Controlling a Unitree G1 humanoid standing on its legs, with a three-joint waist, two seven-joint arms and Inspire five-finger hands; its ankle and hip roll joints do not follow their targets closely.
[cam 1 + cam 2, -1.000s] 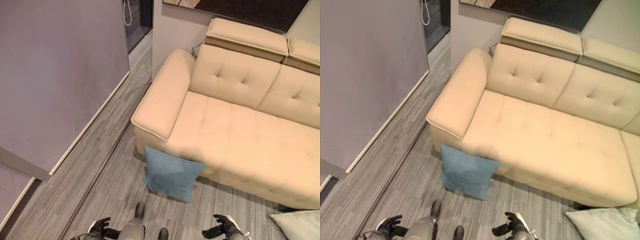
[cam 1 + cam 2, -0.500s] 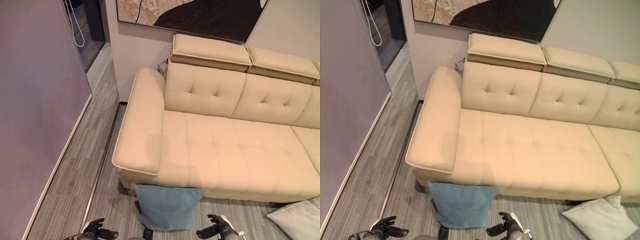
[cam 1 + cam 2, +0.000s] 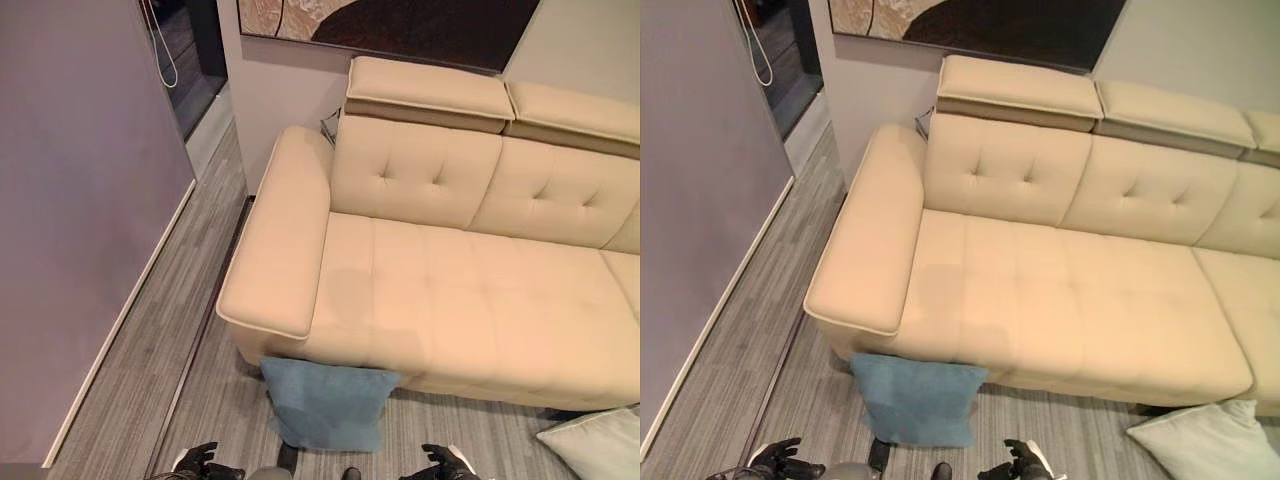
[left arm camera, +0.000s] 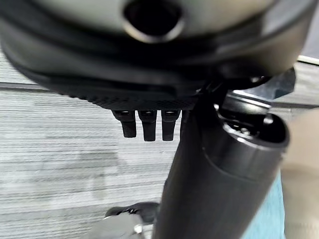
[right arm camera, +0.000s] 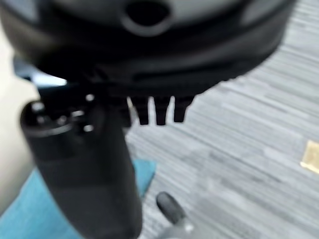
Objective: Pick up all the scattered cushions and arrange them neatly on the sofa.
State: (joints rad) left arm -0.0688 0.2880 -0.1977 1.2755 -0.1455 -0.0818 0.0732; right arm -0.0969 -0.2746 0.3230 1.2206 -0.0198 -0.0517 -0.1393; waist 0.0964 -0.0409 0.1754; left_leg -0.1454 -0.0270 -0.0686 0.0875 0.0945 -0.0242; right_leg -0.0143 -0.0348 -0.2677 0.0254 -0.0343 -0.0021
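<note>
A long cream leather sofa (image 3: 470, 300) with tufted back cushions and raised headrests runs from the middle of the scene out to the right, its wide padded armrest (image 3: 275, 250) at the left end. It stands on a grey striped carpet floor (image 3: 150, 360). A plain grey wall (image 3: 70, 190) runs along the left side, and a large dark and tan painting (image 3: 390, 18) hangs on the far wall above the sofa.

A square blue fabric cushion (image 3: 325, 402) stands on the floor, leaning against the sofa's near front face just below the armrest corner. A pale grey-green cushion (image 3: 600, 445) lies on the floor at the near right, close to the sofa's front edge. The sofa seat holds no cushions.

The left robot hand (image 3: 200, 462) sits at the near edge, left of the blue cushion, fingers relaxed and holding nothing. The right robot hand (image 3: 443, 464) sits at the near edge, right of the blue cushion, also released and empty.
</note>
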